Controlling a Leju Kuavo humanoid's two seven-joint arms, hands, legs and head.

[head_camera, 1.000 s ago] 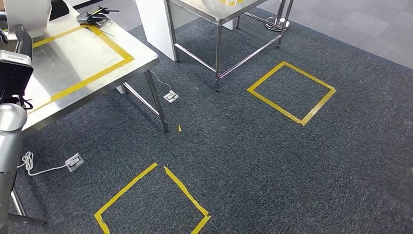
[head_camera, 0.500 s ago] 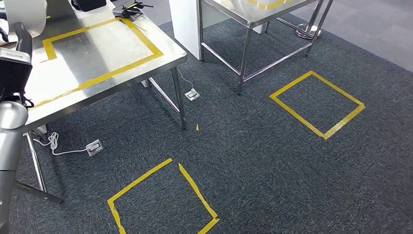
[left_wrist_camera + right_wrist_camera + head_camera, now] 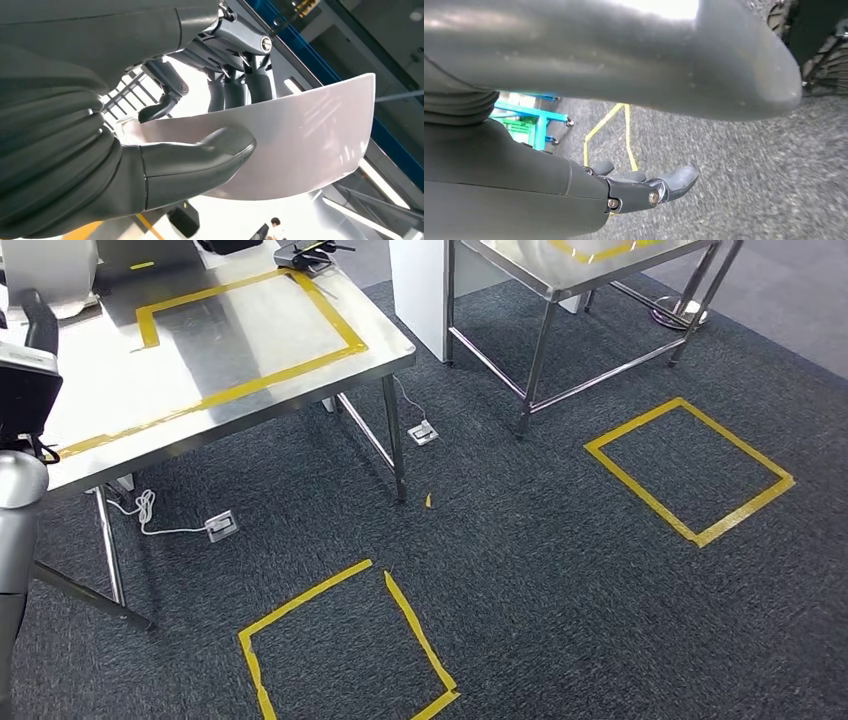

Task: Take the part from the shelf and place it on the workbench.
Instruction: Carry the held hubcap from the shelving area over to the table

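A curved white part (image 3: 300,145) is held in the left hand (image 3: 210,130), thumb pressed against one face and fingers (image 3: 235,90) behind the other; its top edge (image 3: 45,270) is seen at the robot's left in the head view. The right hand (image 3: 644,190) hangs above the carpet with nothing in it, fingers loosely extended.

Risk noted: the part is smooth and held only near one edge, so slippage or rotation could be caused by walking jolts. A collision of the part with the workbench (image 3: 230,350) edge is judged possible on approach.

The workbench is bare steel, marked with a yellow tape rectangle (image 3: 250,335). A cable (image 3: 150,515) is trailed beneath it across dark carpet (image 3: 560,580) bearing taped squares (image 3: 345,640); a second steel table (image 3: 560,280) stands beyond.
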